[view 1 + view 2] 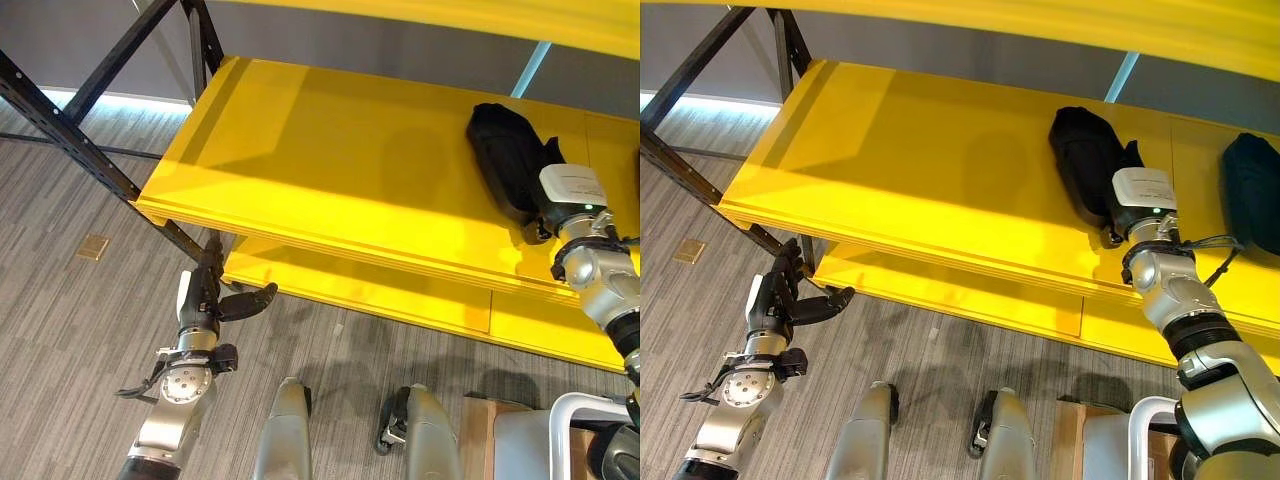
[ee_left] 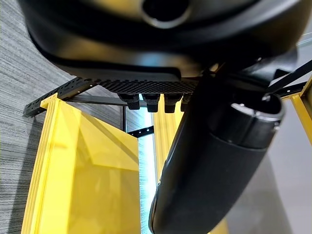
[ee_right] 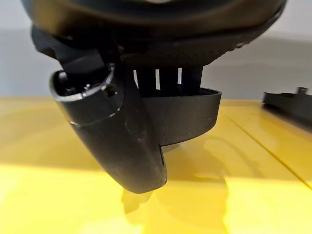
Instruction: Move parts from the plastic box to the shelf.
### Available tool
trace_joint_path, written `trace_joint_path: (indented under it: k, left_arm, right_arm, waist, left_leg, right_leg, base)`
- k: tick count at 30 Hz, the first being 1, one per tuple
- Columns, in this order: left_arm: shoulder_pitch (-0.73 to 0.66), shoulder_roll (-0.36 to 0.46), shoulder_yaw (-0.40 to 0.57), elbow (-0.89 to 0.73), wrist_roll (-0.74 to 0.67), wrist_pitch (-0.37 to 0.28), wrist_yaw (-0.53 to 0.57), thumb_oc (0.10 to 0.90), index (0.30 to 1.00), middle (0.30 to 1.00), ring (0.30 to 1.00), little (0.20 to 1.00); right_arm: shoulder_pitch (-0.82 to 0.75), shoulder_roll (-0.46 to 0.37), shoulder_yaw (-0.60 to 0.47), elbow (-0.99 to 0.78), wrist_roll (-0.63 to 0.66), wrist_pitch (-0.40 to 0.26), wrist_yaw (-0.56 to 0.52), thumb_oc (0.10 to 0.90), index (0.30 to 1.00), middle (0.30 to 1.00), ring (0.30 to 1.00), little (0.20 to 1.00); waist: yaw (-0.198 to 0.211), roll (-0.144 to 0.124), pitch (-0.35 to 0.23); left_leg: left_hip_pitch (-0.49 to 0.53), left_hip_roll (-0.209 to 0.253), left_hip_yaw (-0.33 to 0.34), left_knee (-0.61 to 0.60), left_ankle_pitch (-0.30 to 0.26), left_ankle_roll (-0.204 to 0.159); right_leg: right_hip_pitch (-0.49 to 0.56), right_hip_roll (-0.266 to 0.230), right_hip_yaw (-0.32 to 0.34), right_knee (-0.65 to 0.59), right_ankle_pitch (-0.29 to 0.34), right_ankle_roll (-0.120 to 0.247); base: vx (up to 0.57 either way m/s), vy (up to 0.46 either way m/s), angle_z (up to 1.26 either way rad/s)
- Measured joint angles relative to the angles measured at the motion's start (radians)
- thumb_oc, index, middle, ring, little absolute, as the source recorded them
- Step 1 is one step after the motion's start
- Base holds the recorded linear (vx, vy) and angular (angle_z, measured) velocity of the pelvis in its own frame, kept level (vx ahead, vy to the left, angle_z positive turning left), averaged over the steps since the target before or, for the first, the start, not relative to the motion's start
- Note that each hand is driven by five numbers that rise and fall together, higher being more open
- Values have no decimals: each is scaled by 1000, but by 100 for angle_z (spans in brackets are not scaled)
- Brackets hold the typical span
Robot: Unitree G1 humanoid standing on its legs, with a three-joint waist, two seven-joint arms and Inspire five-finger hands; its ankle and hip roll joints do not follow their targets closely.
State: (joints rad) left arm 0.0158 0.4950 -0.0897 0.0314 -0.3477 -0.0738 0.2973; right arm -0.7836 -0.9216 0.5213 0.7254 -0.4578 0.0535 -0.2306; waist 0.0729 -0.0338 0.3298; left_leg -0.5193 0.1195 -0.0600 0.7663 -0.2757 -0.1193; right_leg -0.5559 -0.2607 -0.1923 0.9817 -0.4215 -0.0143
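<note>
We are at the placing step: our right hand (image 1: pixel 1102 205) is up over the yellow shelf (image 1: pixel 910 170), holding a black part (image 1: pixel 1080 155) just above the shelf board near its front edge, toward the right end. In the right wrist view the thumb (image 3: pixel 122 141) hangs in front of the part (image 3: pixel 187 117) and the fingers run behind it, still clamped on it. A second black part (image 1: pixel 1252 190) lies on the same board farther right, well apart from the first. Our left hand (image 1: pixel 215 295) hangs idle below the shelf's front left corner, fingers straight, thumb out, holding nothing.

We judge that the next move calls for setting the part down, freeing the right hand fully, lifting it clear without dragging the part toward the front edge, then going back for another part.
</note>
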Motion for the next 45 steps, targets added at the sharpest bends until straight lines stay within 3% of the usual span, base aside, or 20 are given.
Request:
trace_joint_path:
  k: [9, 27, 45]
  left_arm:
    - [0, 0, 0, 0, 0, -2, -3, 900, 1000, 1000, 1000, 1000]
    - [-3, 0, 0, 0, 0, -15, -2, 900, 1000, 1000, 1000, 1000]
    - [-2, -1, 0, 0, -2, -15, 2, 900, 1000, 1000, 1000, 1000]
  right_arm:
    - [0, -1, -5, 27, 13, -4, -24, 400, 300, 300, 300, 300]
    - [10, 3, -43, 21, 59, 1, -31, 400, 300, 300, 300, 300]
    - [-3, 41, -42, 14, 110, 39, -34, 400, 300, 300, 300, 300]
  waist:
    - [-16, 17, 1]
    - [-14, 21, 1]
    - [11, 20, 1]
  left_leg:
    - [-2, 0, 9, 12, -6, 3]
    - [-23, 1, 14, 35, -16, 8]
    - [-35, 1, 1, 50, -16, 7]
  right_leg:
    - [-5, 2, 13, 0, 5, 8]
    - [-22, 3, 21, 7, 9, 12]
    - [-22, 4, 12, 16, 9, 11]
  base:
    - [-3, 5, -2]
    - [0, 3, -1]
    - [0, -1, 0]
